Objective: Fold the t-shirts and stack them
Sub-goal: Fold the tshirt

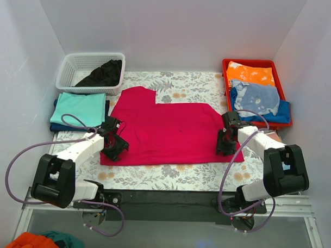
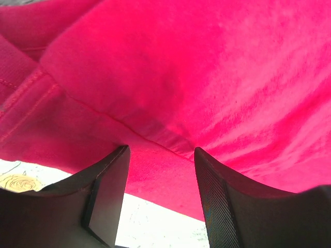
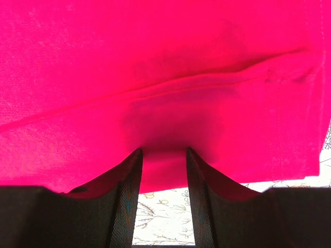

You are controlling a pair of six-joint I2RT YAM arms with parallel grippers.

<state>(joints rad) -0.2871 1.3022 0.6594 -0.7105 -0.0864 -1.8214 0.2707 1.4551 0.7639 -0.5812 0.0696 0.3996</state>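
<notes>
A large crimson-red t-shirt (image 1: 171,127) lies flat on the floral tablecloth, partly folded, with a sleeve at the back left. My left gripper (image 1: 114,145) is at its near left edge, and my right gripper (image 1: 225,143) is at its near right edge. In the left wrist view the gripper (image 2: 161,152) is open, its jaws astride the red hem (image 2: 207,77). In the right wrist view the gripper (image 3: 163,152) is open over the red hem (image 3: 155,62). A folded teal t-shirt (image 1: 79,107) lies on a dark blue one (image 1: 55,125) at the left. A black t-shirt (image 1: 105,73) is in the basket.
A white basket (image 1: 66,71) stands at the back left. A red tray (image 1: 249,62) at the back right holds an orange garment (image 1: 251,72) and a blue patterned one (image 1: 256,97). White walls enclose the table. Orange and teal cloth (image 1: 36,242) lies below the near left edge.
</notes>
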